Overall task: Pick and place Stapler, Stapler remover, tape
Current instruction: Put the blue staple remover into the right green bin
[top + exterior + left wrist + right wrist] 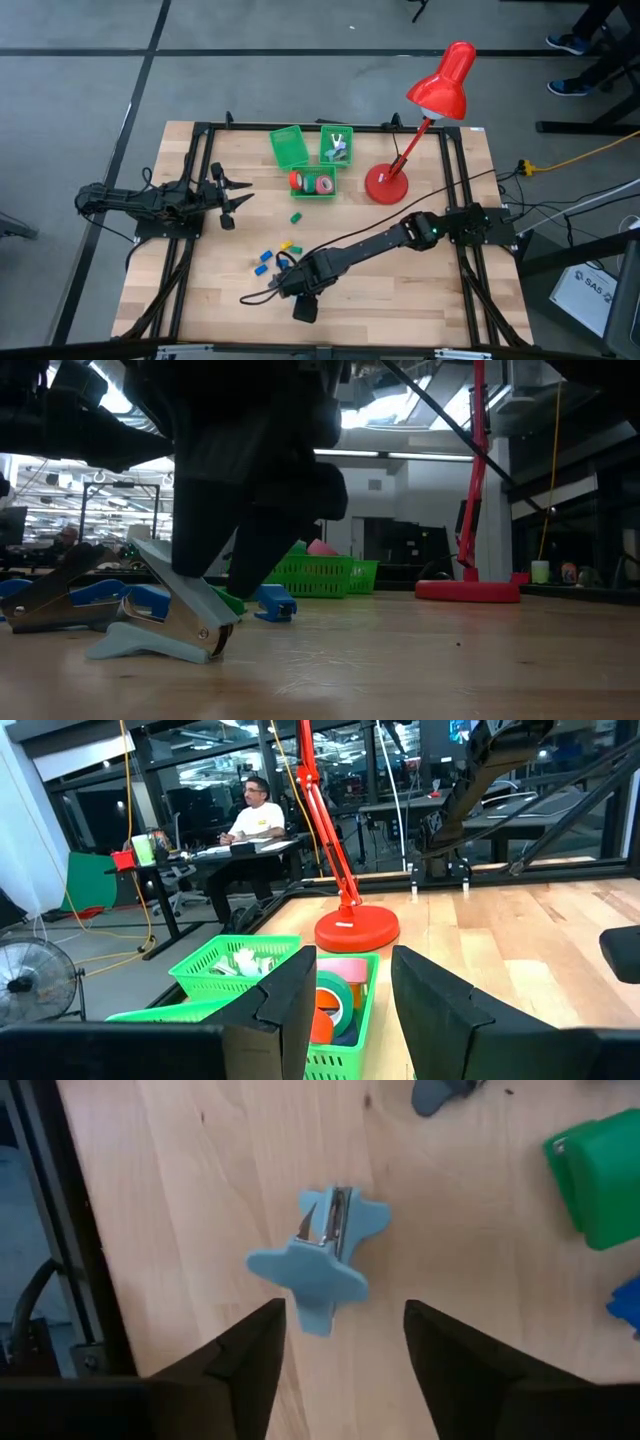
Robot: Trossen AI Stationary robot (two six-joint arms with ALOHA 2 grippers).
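A pale blue staple remover (320, 1265) lies on the wooden table, also seen in the low view (165, 622). My right gripper (345, 1350) is open just above it, pointing down, fingers apart and short of it; in the high view it is at the near middle (287, 274). Small staplers lie close by: green (600, 1175), several blue (262, 262), yellow (287, 245) and another green (296, 216). Tape rolls (310, 182) sit in a green basket (330, 192). My left gripper (232, 198) is open and empty at the table's left, facing the baskets (345, 1010).
Two more green baskets stand at the back: one bare (290, 147), one with pale staple removers (337, 148). A red desk lamp stands on its base (386, 184) right of them, its head (445, 85) over the far edge. A person sits at a desk beyond the table (250, 820).
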